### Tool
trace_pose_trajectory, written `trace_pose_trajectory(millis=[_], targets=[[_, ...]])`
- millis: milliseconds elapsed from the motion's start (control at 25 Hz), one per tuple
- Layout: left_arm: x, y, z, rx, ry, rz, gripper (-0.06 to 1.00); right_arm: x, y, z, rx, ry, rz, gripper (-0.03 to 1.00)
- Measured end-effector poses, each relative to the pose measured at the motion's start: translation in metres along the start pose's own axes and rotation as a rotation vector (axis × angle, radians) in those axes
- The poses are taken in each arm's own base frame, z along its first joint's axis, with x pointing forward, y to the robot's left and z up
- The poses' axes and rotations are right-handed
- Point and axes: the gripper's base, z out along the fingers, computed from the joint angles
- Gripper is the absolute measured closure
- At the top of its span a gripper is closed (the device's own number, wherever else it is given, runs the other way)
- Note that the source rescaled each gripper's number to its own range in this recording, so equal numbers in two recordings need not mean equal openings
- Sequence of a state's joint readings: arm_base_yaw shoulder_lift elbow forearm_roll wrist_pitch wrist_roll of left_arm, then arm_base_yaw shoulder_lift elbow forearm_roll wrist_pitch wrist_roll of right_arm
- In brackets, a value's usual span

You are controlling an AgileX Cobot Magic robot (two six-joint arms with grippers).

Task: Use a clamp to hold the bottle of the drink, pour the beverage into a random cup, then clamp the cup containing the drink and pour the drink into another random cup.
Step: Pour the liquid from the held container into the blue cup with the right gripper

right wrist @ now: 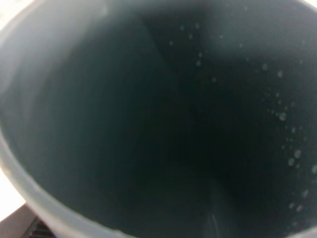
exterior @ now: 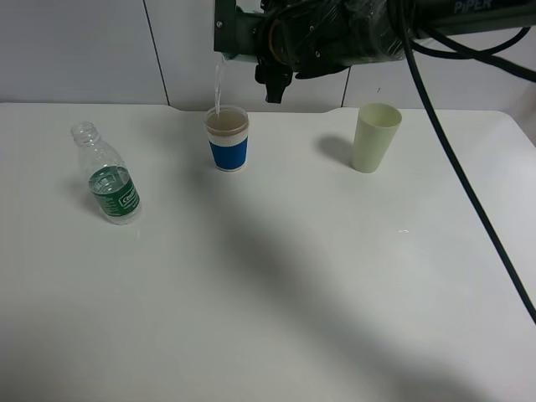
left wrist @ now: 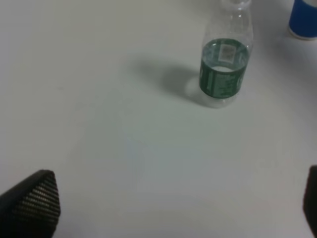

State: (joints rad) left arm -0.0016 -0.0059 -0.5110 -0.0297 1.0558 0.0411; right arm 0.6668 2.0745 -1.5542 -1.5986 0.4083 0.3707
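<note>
Table (exterior: 276, 293) white (wall behind too) bears bottle (exterior: 110, 184), two cups.

A plain white worktop (exterior: 276, 285) fills most of the frame; pale wall panels (exterior: 84, 50) with dark vertical seams run behind it.

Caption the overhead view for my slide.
Right gripper tips a dark cup, pouring water into the blue cup; bottle stands aside.
</note>
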Motion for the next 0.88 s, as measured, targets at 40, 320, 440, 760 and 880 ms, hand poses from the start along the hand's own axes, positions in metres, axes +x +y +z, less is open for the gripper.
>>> trace_pose_trajectory(millis=[40, 320, 440, 760, 880], targets=[[0.0000, 0.0000, 0.0000, 0.000, 0.000, 0.000, -0.06, 0.0004, -0.0004, 0.0000, 0.004, 0.004, -0.006, 0.96], [0.0000, 0.0000, 0.0000, 0.000, 0.000, 0.000, -0.06, 0.0004, -0.0010, 0.0000, 0.011, 0.005, -0.020, 0.96], [0.0000, 0.0000, 0.0000, 0.000, 0.000, 0.000, -0.06, 0.0003, -0.0014, 0.0000, 0.015, 0.003, -0.030, 0.96], [0.0000, 0.0000, 0.0000, 0.000, 0.000, 0.000, -0.06, -0.0001, -0.0024, 0.0000, 0.027, 0.000, -0.057, 0.96], [0.0000, 0.0000, 0.0000, 0.000, 0.000, 0.000, -0.06, -0.0001, -0.0034, -0.0001, 0.037, 0.001, -0.078, 0.96]])
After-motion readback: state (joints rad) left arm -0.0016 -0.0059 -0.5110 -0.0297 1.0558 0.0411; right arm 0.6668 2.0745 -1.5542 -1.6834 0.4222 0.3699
